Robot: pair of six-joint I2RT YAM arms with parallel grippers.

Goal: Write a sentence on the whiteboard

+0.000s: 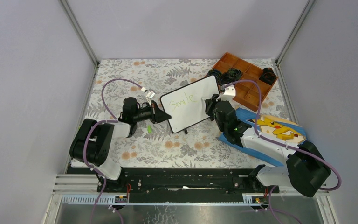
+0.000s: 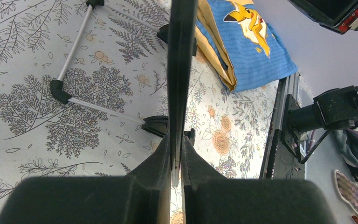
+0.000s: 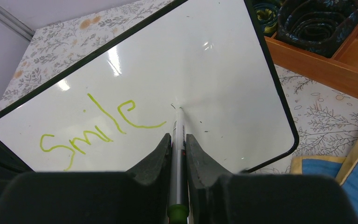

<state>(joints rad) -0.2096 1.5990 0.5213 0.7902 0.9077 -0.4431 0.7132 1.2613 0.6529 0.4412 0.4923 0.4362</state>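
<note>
Whiteboard [image 1: 189, 103] stands near the middle of the flowered surface [image 1: 135, 84], turned at a slant so that one corner points toward the left arm. The left pincer [image 2: 177, 154] is clamped on the board's left edge, between its corners. Its wrist view shows the two dark fingers pressed narrow against either face of the black frame, with the board seen edge-on. Behind the board a thin metal stand [image 2: 74, 46] with black corner pieces rests on the surface.

From the other side the right pincer [image 3: 178, 140] grips a slim marker [image 3: 179, 123], its fingers drawn in tight around the barrel. The marker's tip touches the white face just right of the last letter. Of the sentence [image 3: 98, 126] only the word "Smile" shows, in yellow-green, slanting across the left part of the board.

A small green bit [image 1: 149, 128] lies on the surface just beside the left pincer; I cannot tell what it is. A wooden tray [image 1: 247, 77] with compartments sits behind the board at the far right, with dark rolled things [image 3: 307, 18] in some of its near cells. A blue Pikachu cloth [image 1: 275, 130] lies under the right arm.
</note>
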